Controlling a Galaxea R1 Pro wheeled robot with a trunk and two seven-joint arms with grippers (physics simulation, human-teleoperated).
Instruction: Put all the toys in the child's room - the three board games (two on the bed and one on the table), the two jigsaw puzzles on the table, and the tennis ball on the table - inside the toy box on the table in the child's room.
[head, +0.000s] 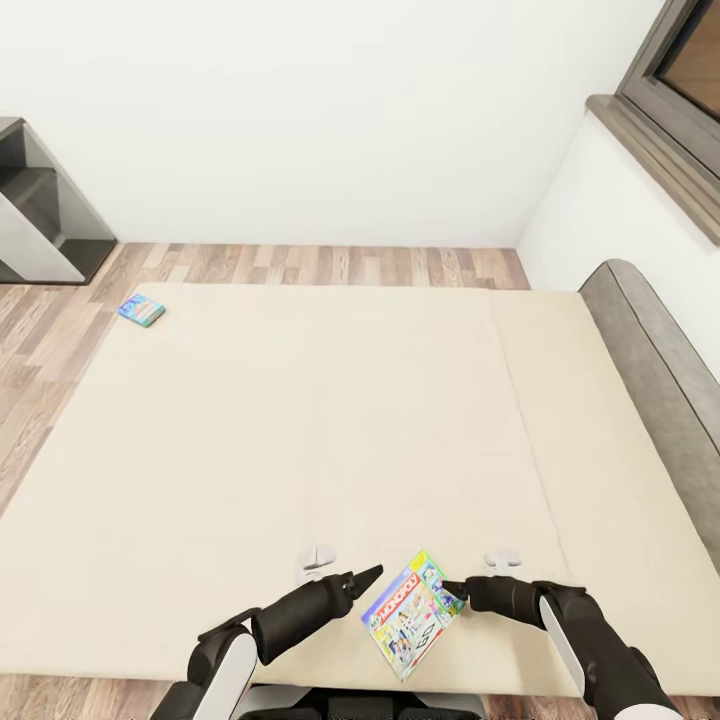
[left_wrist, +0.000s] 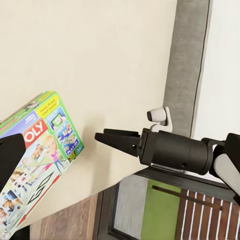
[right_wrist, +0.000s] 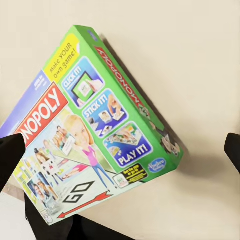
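Head view: Monopoly box (head: 413, 613) lies flat near the front edge of the bed (head: 300, 420), turned diagonally. Left end effector (head: 365, 576) and right end effector (head: 452, 590) flank its upper corner, likely lining up a two-sided pinch. Small blue game box (head: 141, 310) sits at the far left corner, well apart.

Left wrist view: right end effector (left_wrist: 102, 137) has fingers spread open, beside the Monopoly box (left_wrist: 37, 160), apart from it.

Right wrist view: Monopoly box (right_wrist: 90, 130) between dark fingertips (right_wrist: 9, 157) spread wide, nothing gripped. Left end effector's state: open.
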